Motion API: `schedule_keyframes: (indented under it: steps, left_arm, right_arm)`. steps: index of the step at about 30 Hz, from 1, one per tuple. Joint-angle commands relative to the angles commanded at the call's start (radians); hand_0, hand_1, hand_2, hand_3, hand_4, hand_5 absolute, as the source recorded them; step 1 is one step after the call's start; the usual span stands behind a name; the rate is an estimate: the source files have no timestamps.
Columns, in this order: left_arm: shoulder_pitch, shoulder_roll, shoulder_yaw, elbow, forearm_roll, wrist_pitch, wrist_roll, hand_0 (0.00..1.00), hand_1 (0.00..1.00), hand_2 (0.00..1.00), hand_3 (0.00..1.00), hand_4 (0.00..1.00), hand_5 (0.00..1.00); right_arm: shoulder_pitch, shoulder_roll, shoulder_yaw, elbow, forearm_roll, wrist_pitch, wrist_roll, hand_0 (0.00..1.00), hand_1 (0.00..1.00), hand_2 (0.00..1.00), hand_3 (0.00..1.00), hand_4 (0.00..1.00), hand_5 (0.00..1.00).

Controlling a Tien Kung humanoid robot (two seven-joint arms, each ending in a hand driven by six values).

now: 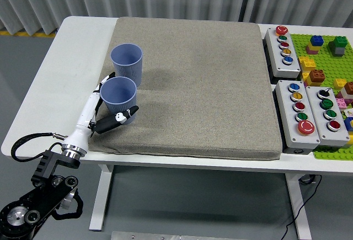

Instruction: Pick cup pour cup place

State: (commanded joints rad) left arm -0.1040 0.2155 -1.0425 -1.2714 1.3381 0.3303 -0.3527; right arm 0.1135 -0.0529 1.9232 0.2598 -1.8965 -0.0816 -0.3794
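Now left hand releases near cup.

brick board: cut by right edge | near cup: hides fingers

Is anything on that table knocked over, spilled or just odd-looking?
Nothing stands out. Both blue cups stand upright on the grey mat: the near cup between the left hand's opening fingers, the far cup behind it. No spill shows.
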Motion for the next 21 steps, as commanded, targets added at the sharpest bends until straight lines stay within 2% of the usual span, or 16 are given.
schedule_keyframes:
  steps: [12, 16, 19, 20, 21]
  left_arm:
    - [0.074, 0.032, -0.044, -0.079, 0.013, -0.002, 0.001, 0.880, 0.904, 0.998, 0.998, 0.998, 0.485]
    - [0.139, 0.059, -0.072, -0.161, -0.013, 0.000, 0.000, 0.887, 0.907, 0.998, 0.998, 0.998, 0.501]
    - [0.171, 0.073, -0.102, -0.216, -0.021, 0.003, -0.001, 0.887, 0.907, 0.998, 0.998, 0.998, 0.501]
    - [0.175, 0.077, -0.112, -0.233, -0.024, 0.003, 0.001, 0.889, 0.908, 0.998, 0.998, 0.998, 0.560]
    - [0.177, 0.079, -0.119, -0.243, -0.025, 0.004, 0.002, 0.889, 0.908, 0.998, 0.998, 0.998, 0.560]
  right_arm:
    - [-0.003, 0.000, 0.007, 0.001, -0.011, 0.003, -0.001, 0.647, 0.638, 0.550, 0.586, 0.002, 0.016]
    - [-0.007, -0.001, 0.013, 0.001, -0.018, 0.004, -0.001, 0.647, 0.637, 0.550, 0.586, 0.002, 0.016]
    - [-0.008, -0.001, 0.014, 0.001, -0.017, 0.003, -0.001, 0.647, 0.637, 0.550, 0.586, 0.002, 0.016]
    - [-0.008, -0.001, 0.014, 0.001, -0.017, 0.003, -0.001, 0.647, 0.637, 0.550, 0.586, 0.002, 0.016]
    - [-0.008, 0.000, 0.015, 0.001, -0.018, 0.003, -0.001, 0.647, 0.637, 0.550, 0.586, 0.002, 0.016]
